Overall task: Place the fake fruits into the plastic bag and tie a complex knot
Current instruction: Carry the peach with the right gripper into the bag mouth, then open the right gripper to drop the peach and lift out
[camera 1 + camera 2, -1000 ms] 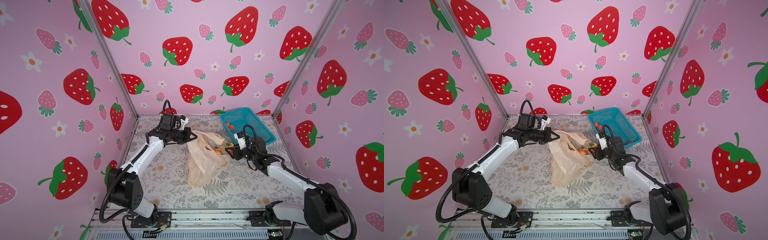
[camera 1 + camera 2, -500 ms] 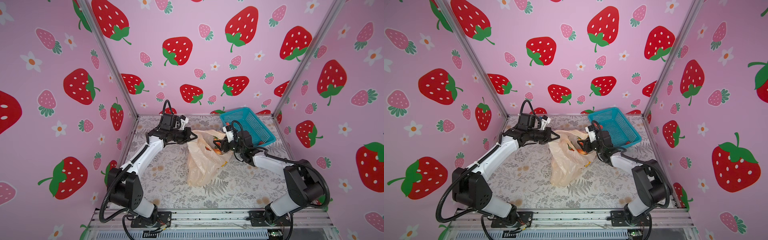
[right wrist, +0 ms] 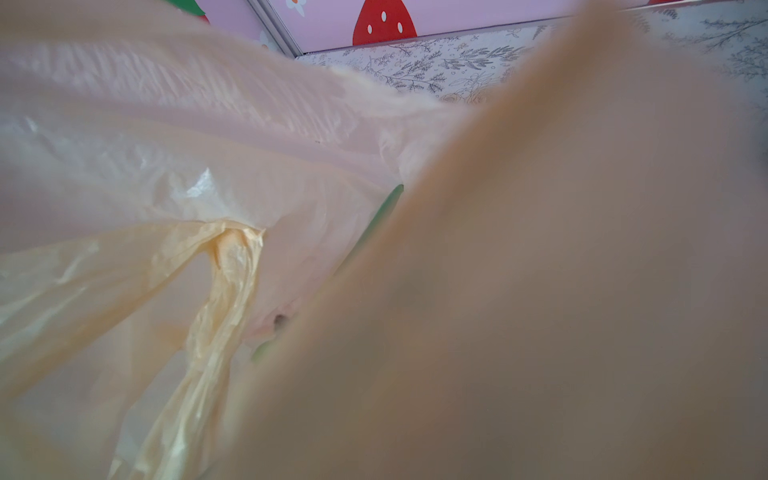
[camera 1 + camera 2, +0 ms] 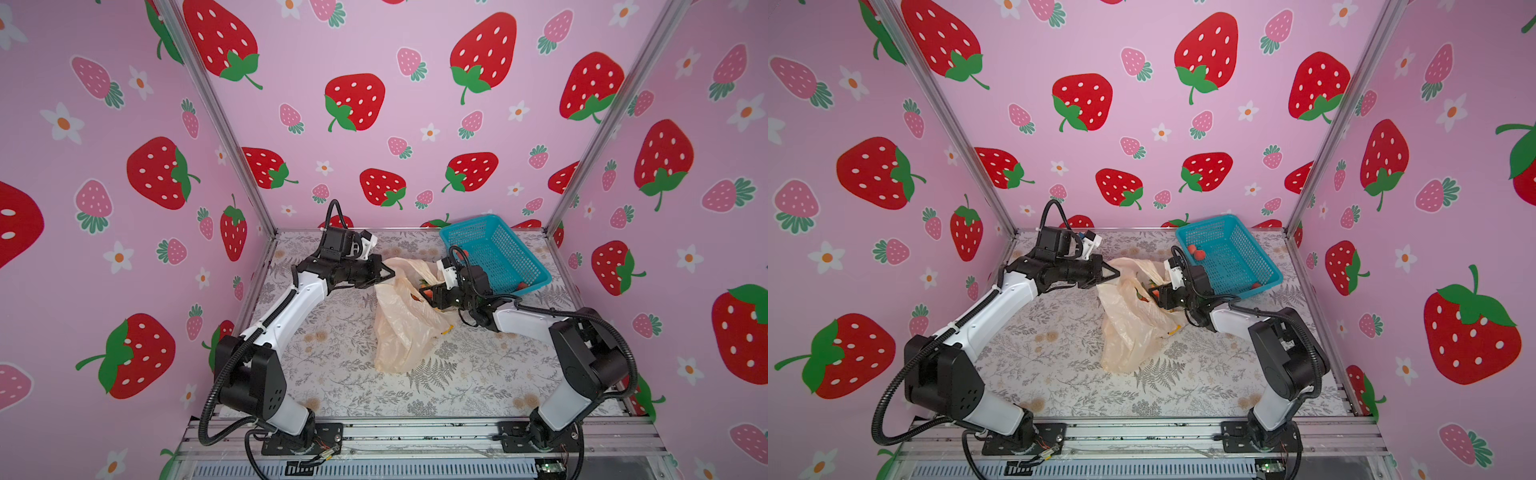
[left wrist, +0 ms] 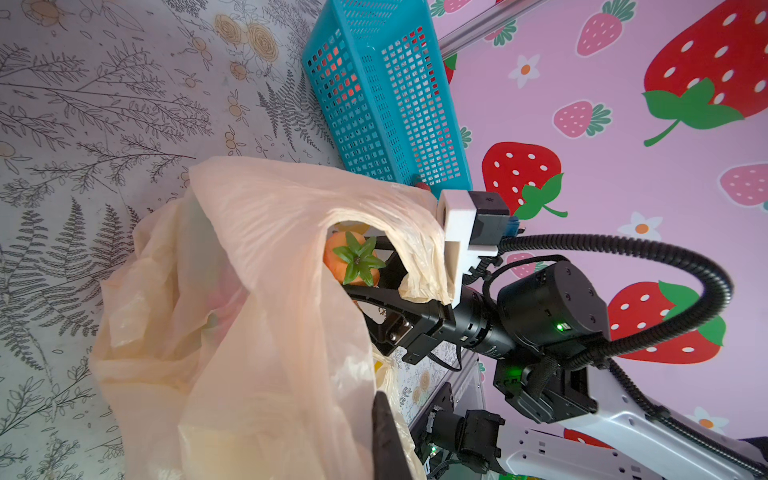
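Observation:
The peach plastic bag (image 4: 405, 328) (image 4: 1129, 332) lies on the floral mat with its mouth lifted toward the back. My left gripper (image 4: 388, 274) (image 4: 1115, 274) is shut on the bag's rim and holds it up; in the left wrist view one dark finger (image 5: 384, 440) presses against the film (image 5: 249, 311). My right gripper (image 4: 432, 293) (image 4: 1156, 293) reaches into the bag's mouth, its jaws parted around an orange-pink strawberry (image 5: 351, 262) with a green cap. Bag film (image 3: 166, 166) fills the right wrist view and hides those jaws. More fake fruits (image 4: 1196, 251) lie in the basket.
A blue mesh basket (image 4: 494, 253) (image 4: 1229, 257) (image 5: 390, 104) stands tilted at the back right, just behind my right wrist, with a red fruit (image 4: 1255, 285) at its low corner. Strawberry-print walls enclose three sides.
My right gripper has carried the strawberry leftward into the bag's mouth, and its arm has folded in. The left gripper has kept its hold on the rim.

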